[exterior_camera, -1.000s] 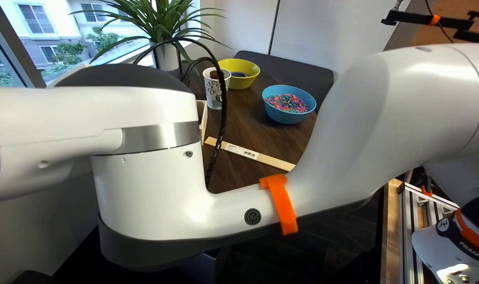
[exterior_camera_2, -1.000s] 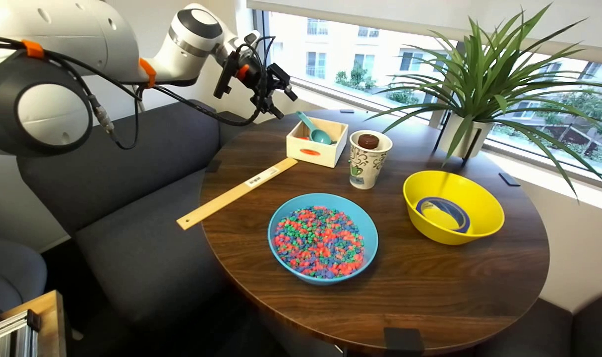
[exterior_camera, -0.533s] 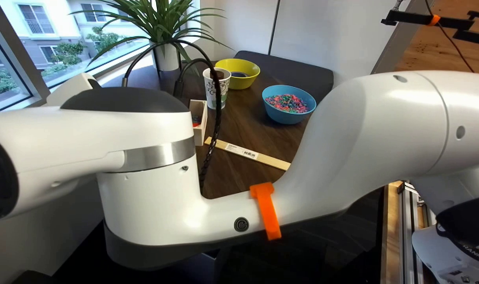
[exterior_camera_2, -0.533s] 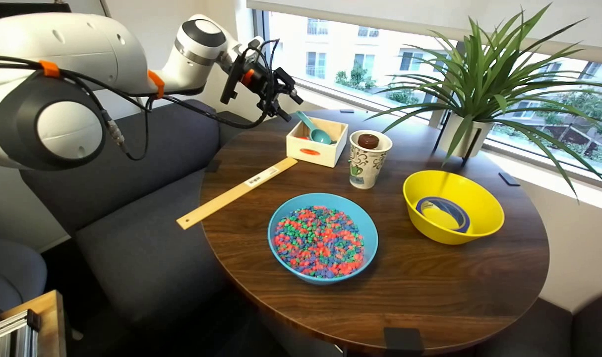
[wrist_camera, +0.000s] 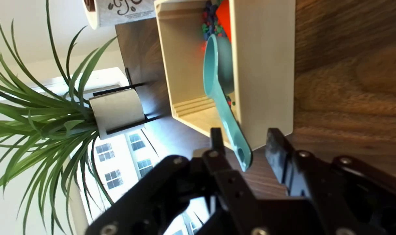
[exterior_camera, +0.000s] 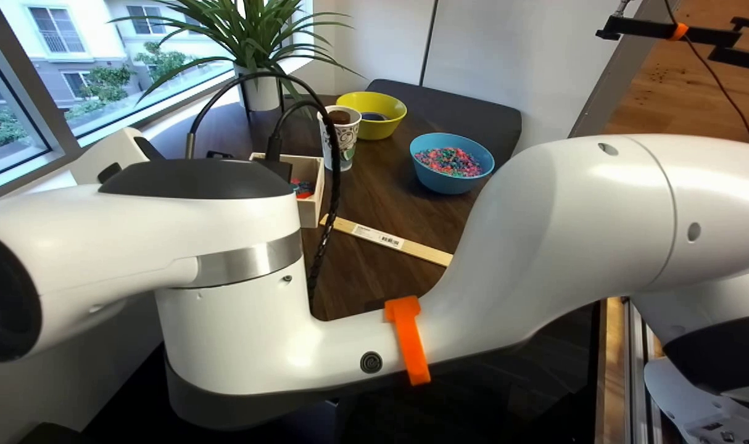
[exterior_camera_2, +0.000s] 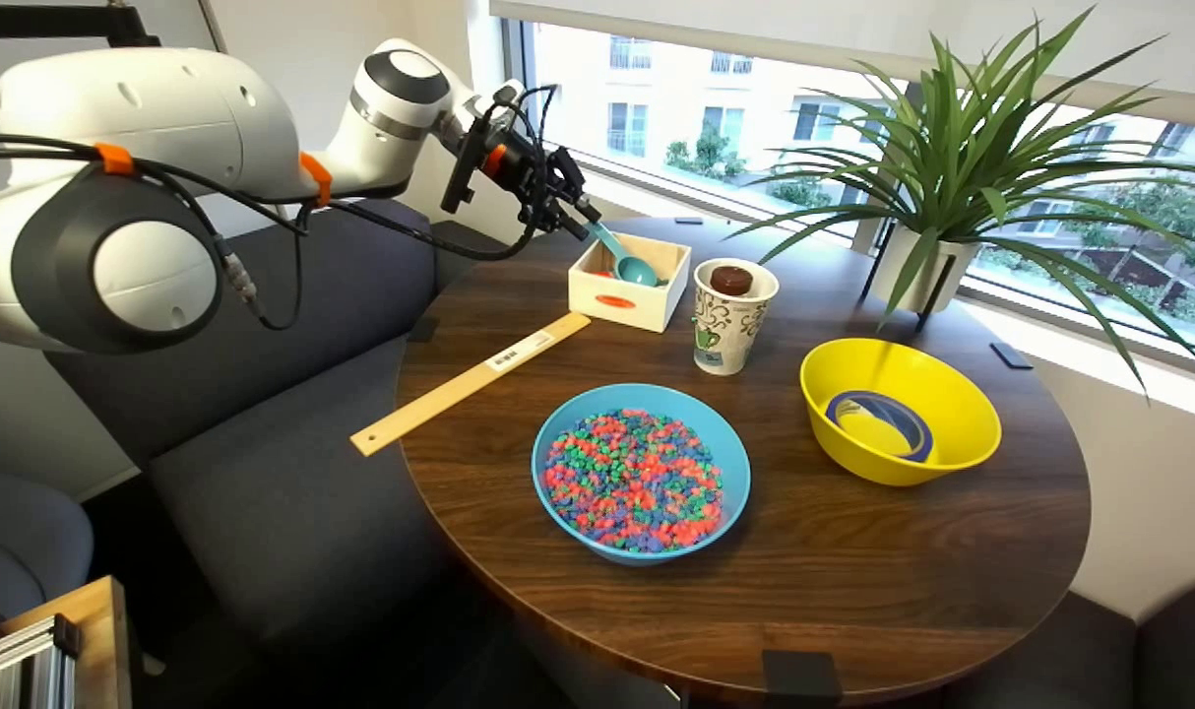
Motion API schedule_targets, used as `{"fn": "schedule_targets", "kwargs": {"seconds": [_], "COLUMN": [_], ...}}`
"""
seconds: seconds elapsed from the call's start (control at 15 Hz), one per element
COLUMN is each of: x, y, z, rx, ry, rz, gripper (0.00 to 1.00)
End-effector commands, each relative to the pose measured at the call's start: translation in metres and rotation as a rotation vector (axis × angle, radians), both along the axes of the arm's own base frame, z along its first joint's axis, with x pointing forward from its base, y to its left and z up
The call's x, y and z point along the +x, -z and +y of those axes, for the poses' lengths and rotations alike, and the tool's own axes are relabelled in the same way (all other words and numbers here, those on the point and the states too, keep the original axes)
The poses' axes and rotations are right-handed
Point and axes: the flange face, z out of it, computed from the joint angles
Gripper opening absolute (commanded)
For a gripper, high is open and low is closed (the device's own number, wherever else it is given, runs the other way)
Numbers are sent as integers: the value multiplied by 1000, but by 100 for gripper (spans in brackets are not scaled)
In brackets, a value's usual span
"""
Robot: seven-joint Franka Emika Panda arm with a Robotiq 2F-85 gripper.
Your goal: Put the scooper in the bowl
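The teal scooper (wrist_camera: 229,120) leans in the white wooden box (exterior_camera_2: 597,290), its cup inside and its handle sticking out over a corner. My gripper (wrist_camera: 244,138) is at the handle's end, fingers apart, one on each side. In the wrist view gaps show between the handle and both fingers. An exterior view has the gripper (exterior_camera_2: 585,221) just above the top of the scooper (exterior_camera_2: 633,268). The blue bowl (exterior_camera_2: 713,433), filled with colourful bits, stands nearer the table's front; the bowl (exterior_camera: 445,184) also appears beyond the arm, which hides the gripper there.
Beside the box stands a patterned paper cup (exterior_camera_2: 721,330). A yellow bowl (exterior_camera_2: 952,404) with a roll of tape (exterior_camera_2: 914,433) sits farther right. The flat wooden stick (exterior_camera_2: 460,389) juts over the table edge. A potted plant (exterior_camera_2: 937,177) is by the window.
My gripper has come down and toward the box, reaching the scooper's handle. Its fingers have drawn closer together. The scooper and bowl have stayed where they were.
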Motion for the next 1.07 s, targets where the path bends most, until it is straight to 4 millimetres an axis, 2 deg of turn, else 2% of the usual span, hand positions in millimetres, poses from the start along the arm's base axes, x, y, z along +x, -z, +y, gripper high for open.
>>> {"fn": "schedule_targets", "kwargs": {"seconds": [0.0,0.13,0.27,0.33,0.47,0.67,0.8,1.0], "x": [2,1,2,2,3,4,4,0], "y": [5,6,7,8,9,6,-3,-26], "z": [6,8,8,8,7,5,6,10], "rx": [-16,-20,-21,-23,-26,-36,-44,-27], "ry": [-34,-39,-43,-44,-41,-37,-41,-44], "rz": [-15,-21,-24,-26,-30,-45,-71,-99], "gripper": [27,33,30,24,20,2,5,5]}}
